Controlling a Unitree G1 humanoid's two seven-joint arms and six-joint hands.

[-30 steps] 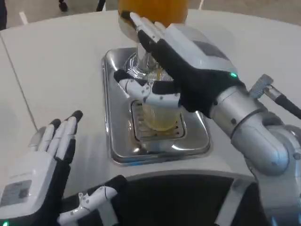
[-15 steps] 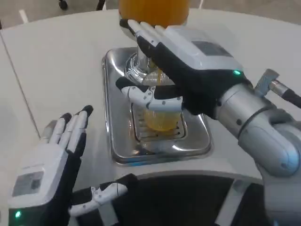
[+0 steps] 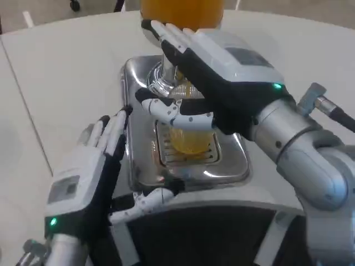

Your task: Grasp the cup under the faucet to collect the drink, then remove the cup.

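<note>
My left hand (image 3: 89, 177) has risen and moved in beside the steel drip tray (image 3: 138, 166), fingers spread and holding nothing, while my right hand (image 3: 213, 83) is open above the cup (image 3: 188, 138) of orange drink standing on the tray's grate below the faucet (image 3: 163, 75).

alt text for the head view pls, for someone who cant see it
The robot's right hand reaches over a clear cup of orange drink standing on a shiny metal drip tray, below a dispenser full of orange liquid. Its left hand, fingers apart and holding nothing, hovers at the tray's left edge above the white table.
</note>
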